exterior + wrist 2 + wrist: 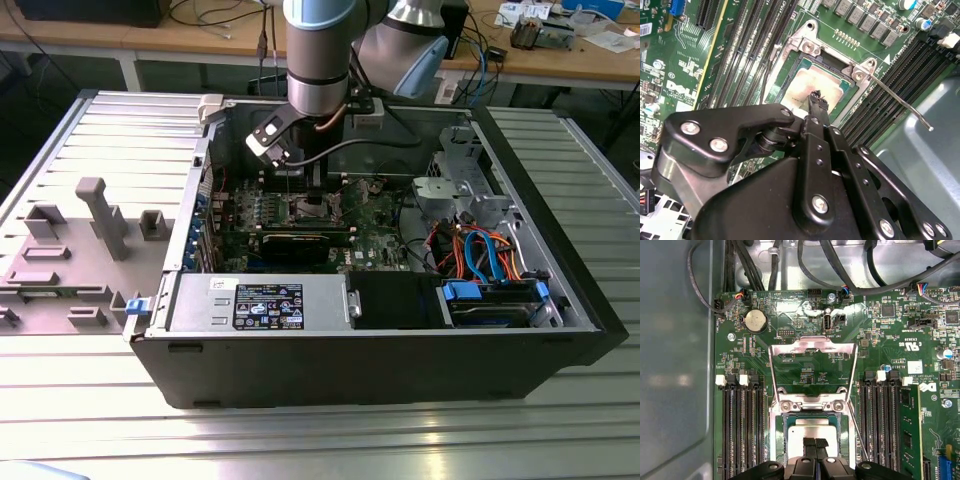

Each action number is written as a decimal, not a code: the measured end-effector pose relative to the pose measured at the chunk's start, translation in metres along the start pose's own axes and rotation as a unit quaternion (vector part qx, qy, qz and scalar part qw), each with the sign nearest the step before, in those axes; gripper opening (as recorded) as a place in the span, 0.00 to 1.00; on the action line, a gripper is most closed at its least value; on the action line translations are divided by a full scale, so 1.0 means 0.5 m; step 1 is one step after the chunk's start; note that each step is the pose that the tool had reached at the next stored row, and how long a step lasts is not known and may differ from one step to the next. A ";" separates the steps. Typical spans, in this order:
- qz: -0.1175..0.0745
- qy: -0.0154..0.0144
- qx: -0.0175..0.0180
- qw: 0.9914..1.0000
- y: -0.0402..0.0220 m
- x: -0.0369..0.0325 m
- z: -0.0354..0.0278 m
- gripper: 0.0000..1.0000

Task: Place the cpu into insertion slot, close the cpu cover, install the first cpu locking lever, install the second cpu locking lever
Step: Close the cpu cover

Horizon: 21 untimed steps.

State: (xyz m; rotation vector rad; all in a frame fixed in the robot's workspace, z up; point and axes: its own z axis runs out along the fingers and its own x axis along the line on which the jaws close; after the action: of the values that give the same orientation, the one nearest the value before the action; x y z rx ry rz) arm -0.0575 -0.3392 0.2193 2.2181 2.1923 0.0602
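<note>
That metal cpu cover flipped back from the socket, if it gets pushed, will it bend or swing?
The cpu cover looks like thin sheet metal with a big cut-out, so probably light and slightly springy. It seems hinged beside the insertion slot, so a push would likely swing it over the cpu. Its narrow side rails might bend if pushed off-centre.

Black PC case (380, 370) lying open on the ribbed metal table (320, 440), arm (318, 60) reaching down inside with its gripper (312, 192) low over the green motherboard (380, 215). Grey plastic fixture (100, 215) sits at the exterior view's left.
</note>
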 end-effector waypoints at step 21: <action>-0.019 0.000 -0.002 1.000 0.001 0.001 -0.030 0.11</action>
State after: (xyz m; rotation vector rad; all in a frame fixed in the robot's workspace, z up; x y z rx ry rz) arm -0.0579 -0.3392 0.2342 2.1738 2.2315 0.0648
